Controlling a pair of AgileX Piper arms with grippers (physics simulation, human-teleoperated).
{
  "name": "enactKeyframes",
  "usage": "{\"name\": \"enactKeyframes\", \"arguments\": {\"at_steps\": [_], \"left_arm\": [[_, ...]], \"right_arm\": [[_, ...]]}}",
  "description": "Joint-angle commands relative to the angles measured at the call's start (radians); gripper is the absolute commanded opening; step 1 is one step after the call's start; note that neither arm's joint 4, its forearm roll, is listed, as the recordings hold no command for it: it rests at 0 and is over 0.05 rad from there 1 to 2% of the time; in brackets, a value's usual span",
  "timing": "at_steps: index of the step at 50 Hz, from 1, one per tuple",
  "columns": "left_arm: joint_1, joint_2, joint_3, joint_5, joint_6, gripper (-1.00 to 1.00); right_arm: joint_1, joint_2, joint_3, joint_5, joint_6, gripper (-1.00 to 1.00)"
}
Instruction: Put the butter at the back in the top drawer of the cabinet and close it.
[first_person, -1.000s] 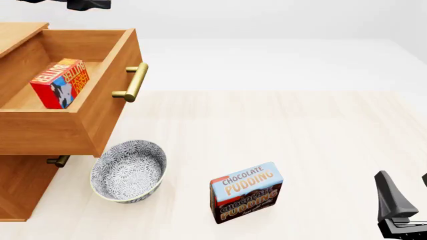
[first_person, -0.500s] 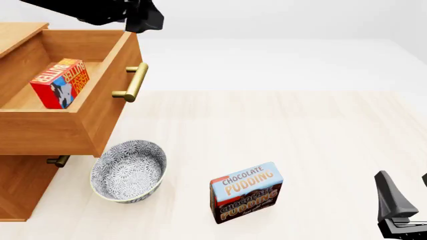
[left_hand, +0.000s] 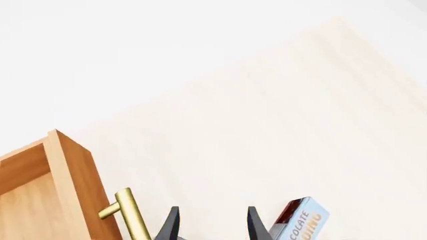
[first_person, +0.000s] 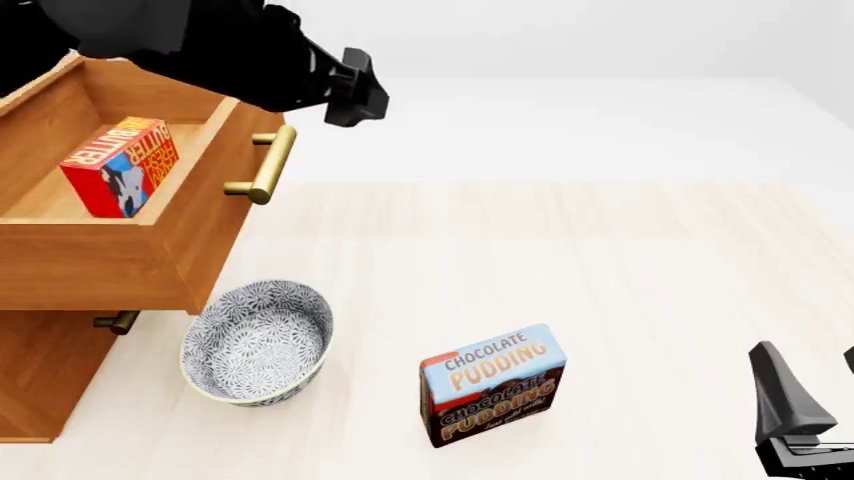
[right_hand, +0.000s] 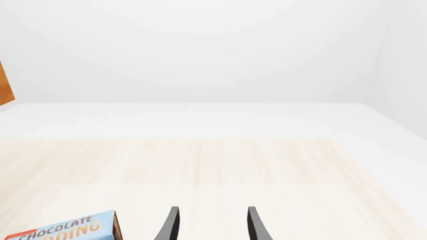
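The butter (first_person: 118, 165), a small red box, stands inside the open top drawer (first_person: 200, 215) of the wooden cabinet (first_person: 40, 375), towards its left part. My left gripper (first_person: 355, 100) hovers open and empty, just past the drawer front and above its brass handle (first_person: 267, 165). In the left wrist view the left gripper (left_hand: 212, 229) has the handle (left_hand: 127, 217) and drawer front (left_hand: 77, 185) close beside one finger. My right gripper (first_person: 814, 378) rests open and empty at the table's near right corner; the right wrist view shows it (right_hand: 212, 226) with nothing between the fingers.
A patterned bowl (first_person: 256, 340) sits on the table under the drawer's front corner. A Chocolate Pudding box (first_person: 491, 385) stands upright near the front middle, and shows too in the left wrist (left_hand: 300, 222) and right wrist (right_hand: 67, 231) views. A lower drawer's handle (first_person: 118, 322) peeks out.
My left arm has swung from above the drawer's back to the right and down, past the drawer front. Butter, drawer and right arm have stayed put.
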Motion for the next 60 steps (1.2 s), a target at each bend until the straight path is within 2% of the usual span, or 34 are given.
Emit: {"name": "enactKeyframes", "arguments": {"at_steps": [1, 28, 60], "left_arm": [[-0.023, 0.033, 0.043, -0.046, -0.025, 1.00], [-0.039, 0.072, 0.124, -0.110, -0.063, 1.00], [-0.016, 0.103, 0.206, -0.175, -0.092, 1.00]], "right_arm": [[0.000, 0.000, 0.000, 0.000, 0.000, 1.00], [0.000, 0.000, 0.000, 0.000, 0.000, 1.00], [0.000, 0.000, 0.000, 0.000, 0.000, 1.00]]}}
